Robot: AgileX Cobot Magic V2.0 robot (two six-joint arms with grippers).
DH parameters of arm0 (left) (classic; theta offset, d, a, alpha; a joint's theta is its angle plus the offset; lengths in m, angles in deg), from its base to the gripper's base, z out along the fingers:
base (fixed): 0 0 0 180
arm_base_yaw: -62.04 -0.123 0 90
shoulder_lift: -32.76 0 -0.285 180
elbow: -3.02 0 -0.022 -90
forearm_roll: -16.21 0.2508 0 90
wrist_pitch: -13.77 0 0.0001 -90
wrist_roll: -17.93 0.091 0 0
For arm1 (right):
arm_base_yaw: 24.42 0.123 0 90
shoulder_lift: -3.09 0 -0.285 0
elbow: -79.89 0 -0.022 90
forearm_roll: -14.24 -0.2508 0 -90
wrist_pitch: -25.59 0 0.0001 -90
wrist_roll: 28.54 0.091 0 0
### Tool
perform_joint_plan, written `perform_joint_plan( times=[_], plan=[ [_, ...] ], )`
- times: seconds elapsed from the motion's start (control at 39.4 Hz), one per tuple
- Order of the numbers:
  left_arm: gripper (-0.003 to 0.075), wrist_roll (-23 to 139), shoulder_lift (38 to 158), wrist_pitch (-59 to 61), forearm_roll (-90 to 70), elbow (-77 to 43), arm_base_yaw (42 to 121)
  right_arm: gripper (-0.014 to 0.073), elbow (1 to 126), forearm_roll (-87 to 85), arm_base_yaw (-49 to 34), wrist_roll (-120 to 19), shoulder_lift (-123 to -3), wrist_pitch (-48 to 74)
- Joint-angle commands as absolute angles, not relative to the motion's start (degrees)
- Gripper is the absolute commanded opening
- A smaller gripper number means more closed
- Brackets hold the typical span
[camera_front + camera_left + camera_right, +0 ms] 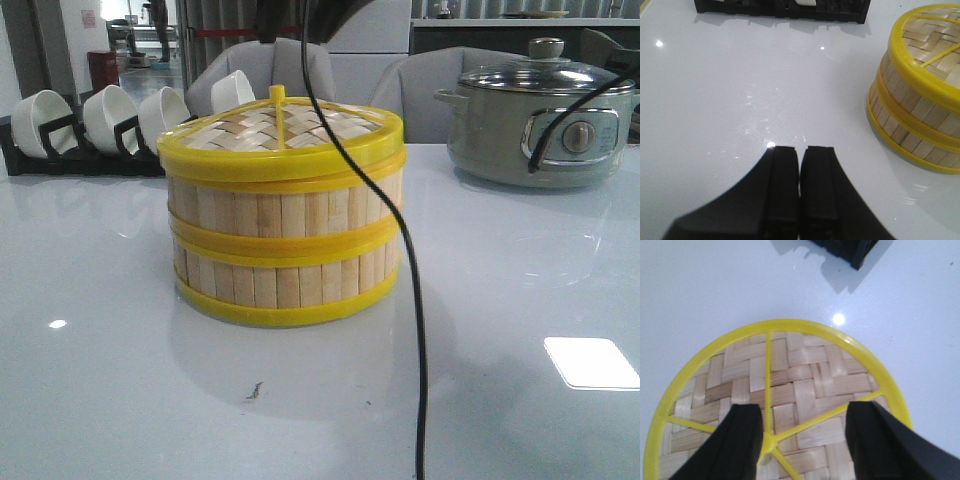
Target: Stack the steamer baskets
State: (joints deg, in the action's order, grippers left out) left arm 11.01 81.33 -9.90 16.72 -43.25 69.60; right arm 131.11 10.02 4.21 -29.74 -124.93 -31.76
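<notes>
Two steamer baskets stand stacked in the middle of the table, the upper ring [285, 208] resting on the lower ring [285, 284]. A woven bamboo lid [290, 132] with a yellow rim covers the top. My right gripper [804, 407] hovers open just above this lid [805, 365], its fingers either side of the yellow knob [771, 440], holding nothing. My left gripper [800, 150] is shut and empty over the bare table, apart from the stack [920, 115]. The baskets' insides are hidden by the lid.
A grey-green electric pot [540, 120] with a glass lid stands at the back right. A black rack of white cups [100, 120] lines the back left. A black cable [412, 270] hangs in front of the stack. Chairs stand behind the table.
</notes>
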Motion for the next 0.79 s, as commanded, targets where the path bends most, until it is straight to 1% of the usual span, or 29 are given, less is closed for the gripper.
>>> perform_joint_plan(
  times=[0.0, 0.08, 0.2, 0.38, 0.51, 0.76],
  plan=[
    [0.0085, 11.0, 81.0, -5.5, 16.6, -41.6, 70.0, 0.0418, 132.9, 12.5, 2.8, -29.7, -118.4, -28.0],
    [0.0085, 11.0, 81.0, -5.5, 16.6, -41.6, 70.0, 0.0362, 132.2, 12.9, 1.5, -29.7, -116.3, -27.9],
    [0.0085, 11.0, 81.0, -5.5, 16.6, -41.6, 70.0, 0.0293, 129.9, 12.9, -1.0, -29.7, -112.2, -27.2],
    [0.0085, 11.0, 81.0, -5.5, 16.6, -41.6, 70.0, 0.0256, 121.7, 12.9, -3.8, -29.7, -103.6, -23.3],
    [0.0085, 11.0, 81.0, -5.5, 16.6, -41.6, 70.0, 0.0256, 111.2, 13.1, -4.7, -29.7, -95.6, -16.9],
    [0.0085, 11.0, 81.0, -5.5, 16.6, -41.6, 70.0, 0.0256, 84.2, 13.2, -7.0, -29.7, -77.3, 2.8]
  ],
)
